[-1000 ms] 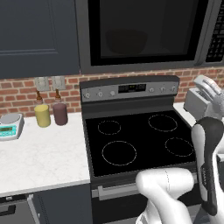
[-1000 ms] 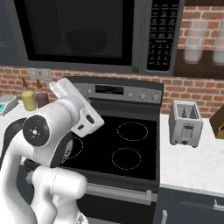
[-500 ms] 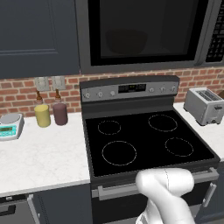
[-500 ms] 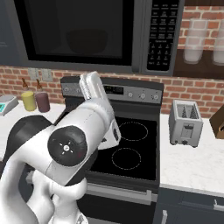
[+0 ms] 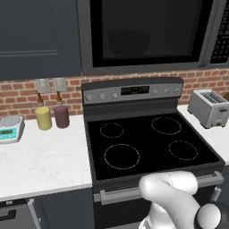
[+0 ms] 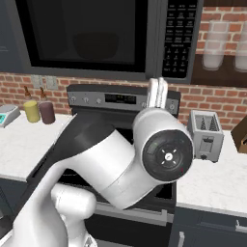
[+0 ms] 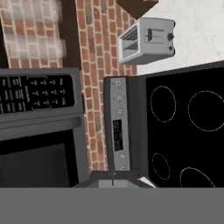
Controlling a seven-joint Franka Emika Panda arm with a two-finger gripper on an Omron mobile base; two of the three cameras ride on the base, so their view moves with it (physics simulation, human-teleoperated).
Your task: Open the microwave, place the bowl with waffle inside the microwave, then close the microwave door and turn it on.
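Observation:
The microwave [image 5: 147, 67] hangs over the stove with its door [image 6: 87, 67] shut. Behind the black glass a dim rounded shape like the bowl [image 5: 129, 42] sits inside; the waffle is hidden. The keypad strip [image 6: 178, 38] runs down the microwave's right side and also shows in the rolled hand view as the keypad [image 7: 37, 94]. My arm's big elbow joint [image 6: 166, 154] fills the front of the right base view. A white part of my hand [image 6: 157, 93] sticks up behind it, in front of the stove's back panel below the keypad. Its fingers are hidden, so I cannot tell if they are open or shut.
The black stove top [image 5: 147, 143] lies below the microwave, with a silver toaster [image 5: 208, 107] on the counter to its right. A yellow bottle [image 5: 43, 118], a maroon bottle [image 5: 61, 116] and a small scale [image 5: 10, 129] stand on the left counter.
My arm has swung to the right: it left the right side of the left base view, and in the right base view elbow and hand moved from left to centre-right.

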